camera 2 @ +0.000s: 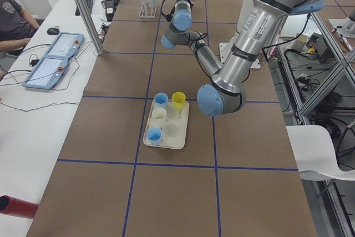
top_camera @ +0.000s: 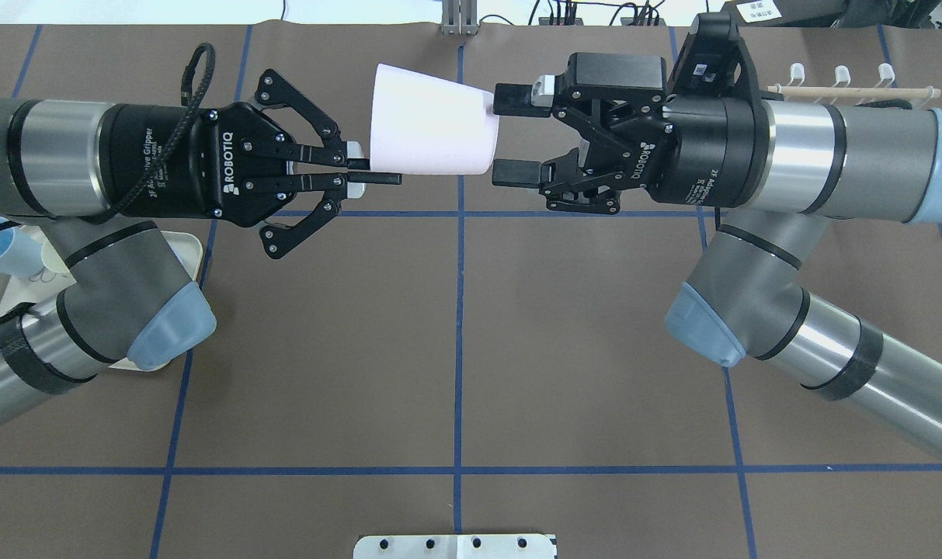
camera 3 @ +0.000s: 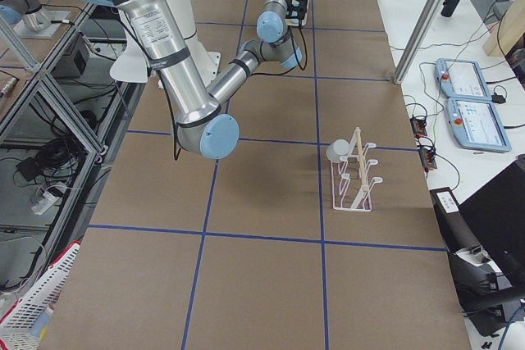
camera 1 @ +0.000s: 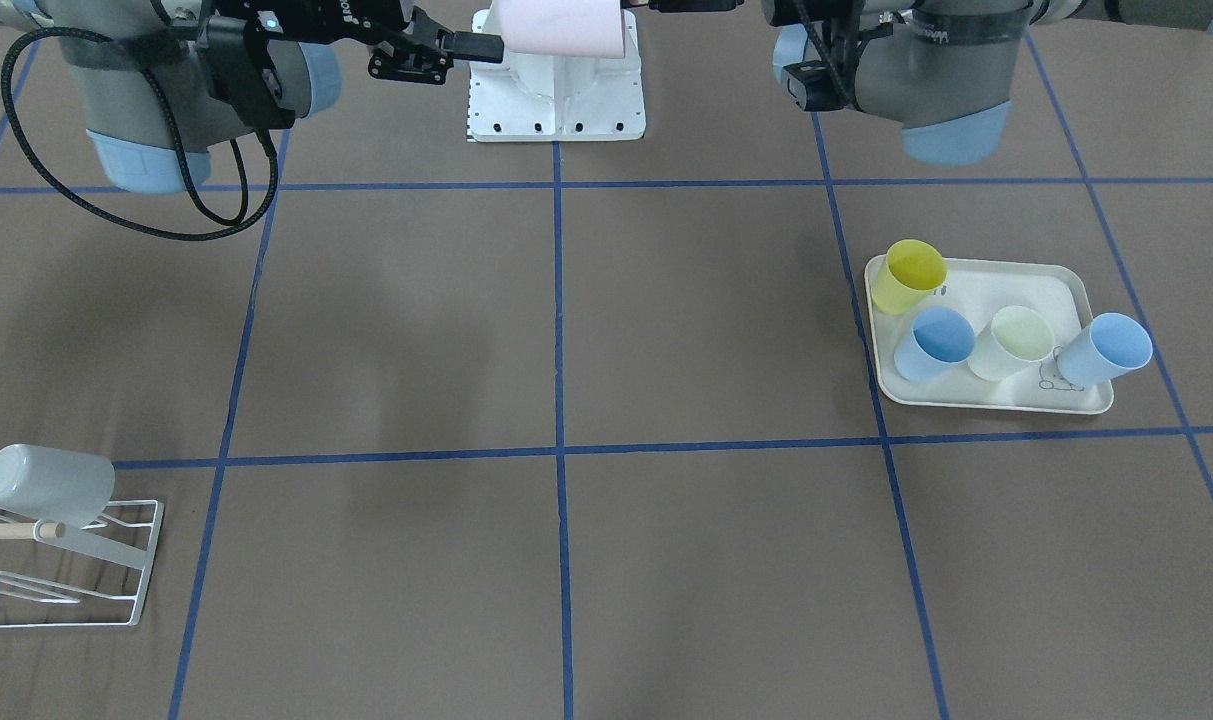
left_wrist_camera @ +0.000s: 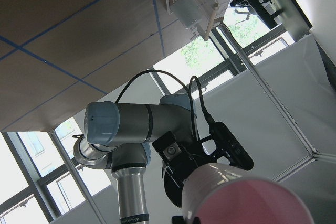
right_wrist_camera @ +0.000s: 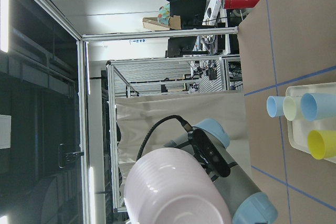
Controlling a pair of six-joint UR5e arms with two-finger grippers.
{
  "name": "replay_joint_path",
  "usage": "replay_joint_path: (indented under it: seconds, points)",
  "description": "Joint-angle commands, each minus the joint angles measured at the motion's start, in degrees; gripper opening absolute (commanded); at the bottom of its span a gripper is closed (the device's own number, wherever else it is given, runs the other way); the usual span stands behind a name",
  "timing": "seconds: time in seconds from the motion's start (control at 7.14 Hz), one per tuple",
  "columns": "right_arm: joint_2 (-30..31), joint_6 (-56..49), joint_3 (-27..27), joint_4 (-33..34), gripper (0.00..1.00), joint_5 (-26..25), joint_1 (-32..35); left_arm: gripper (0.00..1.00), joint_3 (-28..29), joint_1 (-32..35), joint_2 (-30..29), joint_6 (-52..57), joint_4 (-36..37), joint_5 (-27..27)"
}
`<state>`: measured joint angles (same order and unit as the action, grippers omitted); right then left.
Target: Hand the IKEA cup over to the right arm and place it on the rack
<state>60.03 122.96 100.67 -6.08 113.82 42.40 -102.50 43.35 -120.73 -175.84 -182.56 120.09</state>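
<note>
- The counter (camera 1: 666, 330) lies well below the handover. If the cup slips between the arms, it falls all the way down and may roll out of reach.
- The rack (camera 1: 149, 565) stands at the far right end, well apart from the meeting point, so the carry is long. A grey cup (camera 1: 46, 484) already sits tilted on one prong beside the wooden rod (camera 1: 6, 531). A careless approach could knock it off or jam the new cup against it.
- The IKEA cup (top_camera: 432, 128) hangs in the air on its side between the two claws, wide mouth towards the left arm and narrow base towards the right. Its tapered, smooth wall could squirt out of a squeeze placed too near the base.
- The left claw (top_camera: 373, 172) is pinched closed on the cup's rim wall alone. That thin hold could pivot or slip if the other claw nudges the cup.
- The right claw (top_camera: 509, 136) is spread open, one finger on each side of the base, gripping nothing. Whether the upper finger already touches the cup I cannot tell. If the left claw lets go before this one closes, or it closes off-centre, the cup probably drops.
</note>
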Motion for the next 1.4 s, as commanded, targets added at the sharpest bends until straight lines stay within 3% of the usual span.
replay_joint_path:
  seconds: [0.0,1.26]
  points:
    - [-0.2,0.0,0.1,-0.1,0.85,-1.2,-0.9,0.00,-0.1,-1.1,0.0,0.1,0.0,0.0]
    - [-0.2,0.0,-0.3,-1.4,0.85,-2.2,-2.2,0.00,-0.4,-3.3,-0.5,0.1,0.1,-2.1]
